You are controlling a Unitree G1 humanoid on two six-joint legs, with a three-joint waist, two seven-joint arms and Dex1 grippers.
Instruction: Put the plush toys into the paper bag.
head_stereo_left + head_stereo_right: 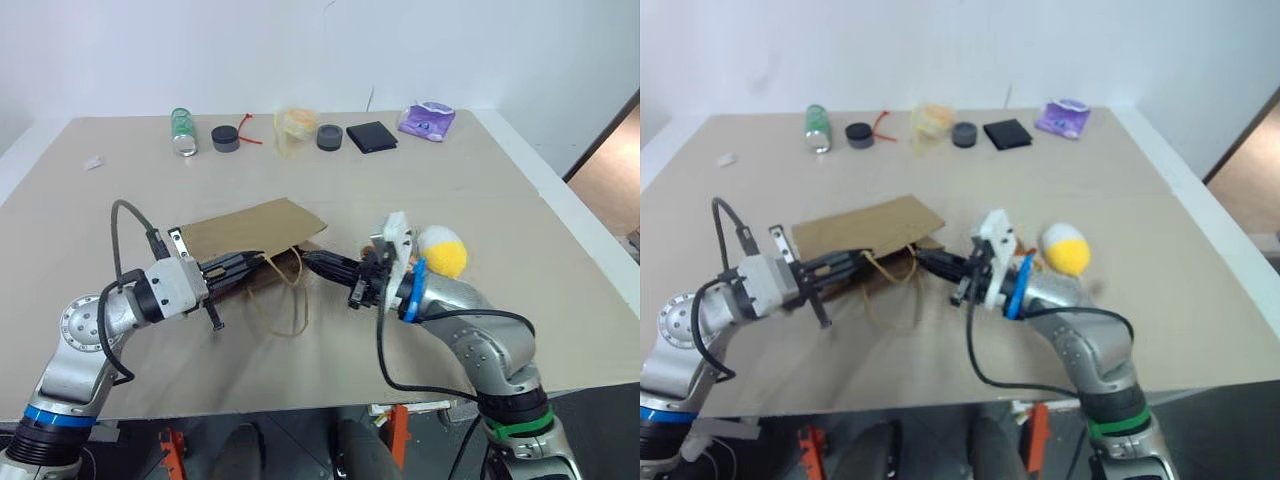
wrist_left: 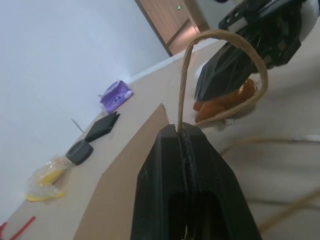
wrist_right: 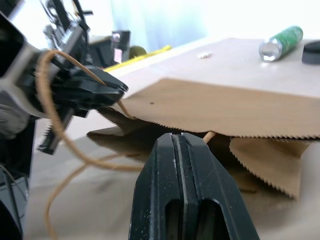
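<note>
Left eye view counts one paper bag (image 1: 250, 235), flat on the tan table (image 1: 90, 210), its mouth toward the robot, and two twisted-cord handles (image 1: 285, 290) looping out of it. Two plush toys sit just past the right arm: the yellow-and-white egg (image 1: 441, 250) and, mostly hidden behind the wrist, the brown-orange animal (image 2: 225, 102). Along the far edge lie one green can (image 1: 184, 131), two dark round pucks (image 1: 226, 138), one black wallet-like square (image 1: 371, 136), one purple-white packet (image 1: 427, 121) and a crumpled clear wrapper (image 1: 295, 124).

Left gripper (image 1: 252, 262) is clamped tight on one cord handle; the left wrist view shows the cord rising from between its fingers in a loop, with the orange plush beyond it. Right gripper (image 1: 312, 262) is closed at the bag's mouth; the right wrist view shows its fingers pressed together with a cord end emerging just behind them, and the bag's sawtooth kraft edge (image 3: 270, 150), but whether it pinches that cord I cannot tell.
</note>
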